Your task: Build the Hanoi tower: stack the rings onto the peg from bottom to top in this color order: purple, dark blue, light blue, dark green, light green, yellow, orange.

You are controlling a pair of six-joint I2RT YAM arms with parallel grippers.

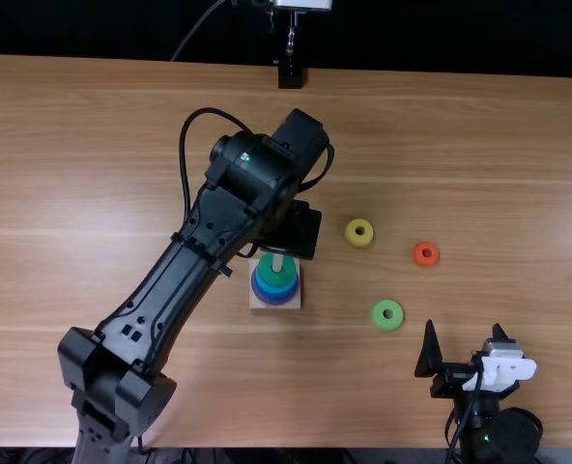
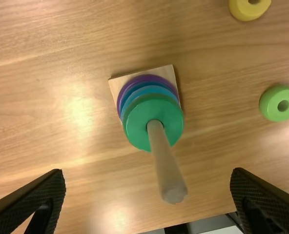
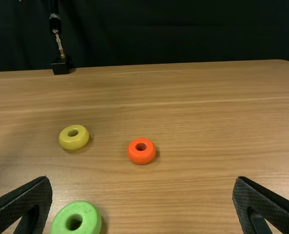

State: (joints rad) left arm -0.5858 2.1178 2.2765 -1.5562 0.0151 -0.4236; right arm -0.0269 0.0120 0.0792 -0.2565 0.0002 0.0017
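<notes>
Dark green ring (image 2: pixel 138 117) caps the light blue ring (image 2: pixel 147 90), dark blue ring (image 2: pixel 142 84) and purple ring (image 2: pixel 147 78) on the peg (image 2: pixel 166 163). Left hand (image 2: pixel 148 171): wide, over the peg. Right hand (image 1: pixel 464 327): wide, lower right of the top view. Next, by judgement: light green ring (image 1: pixel 378 315), right of the stack. Grip across its centre; raise clear of the peg tip; align hole; lower level; release.

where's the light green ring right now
The light green ring lies flat on the table right of the peg's wooden base in the top view, nearer the table's near edge than the yellow ring.
</notes>
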